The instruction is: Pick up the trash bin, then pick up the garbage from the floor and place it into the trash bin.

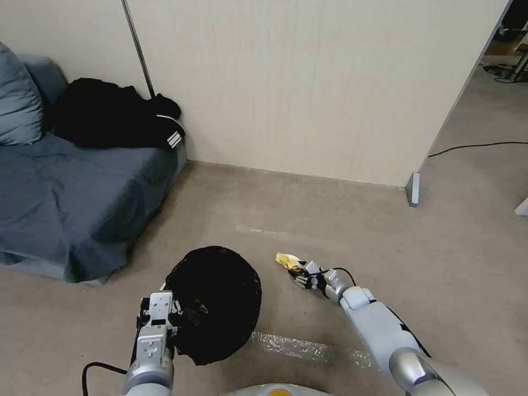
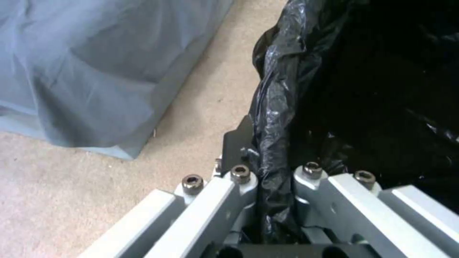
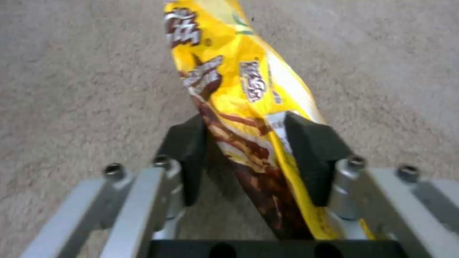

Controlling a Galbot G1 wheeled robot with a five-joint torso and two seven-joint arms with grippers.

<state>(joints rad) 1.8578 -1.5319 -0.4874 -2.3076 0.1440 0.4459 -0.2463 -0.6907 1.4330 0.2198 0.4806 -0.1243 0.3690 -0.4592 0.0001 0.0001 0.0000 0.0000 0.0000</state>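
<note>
In the head view, the trash bin (image 1: pixel 215 301) hangs tilted over the carpet floor (image 1: pixel 330 209), its mouth lined with a black bag, held at its near-left rim by the left gripper (image 1: pixel 177 314). To its right, the right gripper (image 1: pixel 300 273) reaches low toward the floor and meets the near end of a yellow snack wrapper (image 1: pixel 287 260). A strip of clear tape (image 1: pixel 300 346) lies on the carpet just beside the bin's near edge. A grey sofa (image 1: pixel 71 203) with a black jacket (image 1: pixel 115 113) on it stands along the wall at the left.

In the left wrist view, the left gripper (image 2: pixel 275 175) is clamped on the bin's rim: the black bag (image 2: pixel 282 107) is bunched tight between its two jaws, with the sofa's cover (image 2: pixel 95 68) and carpet beyond.

In the right wrist view, the right gripper (image 3: pixel 246 138) has its dark pads (image 3: pixel 311 150) either side of the yellow snack wrapper (image 3: pixel 229 79), one pad touching it; whether they grip it firmly I cannot tell. The wrapper stretches away over the carpet.
</note>
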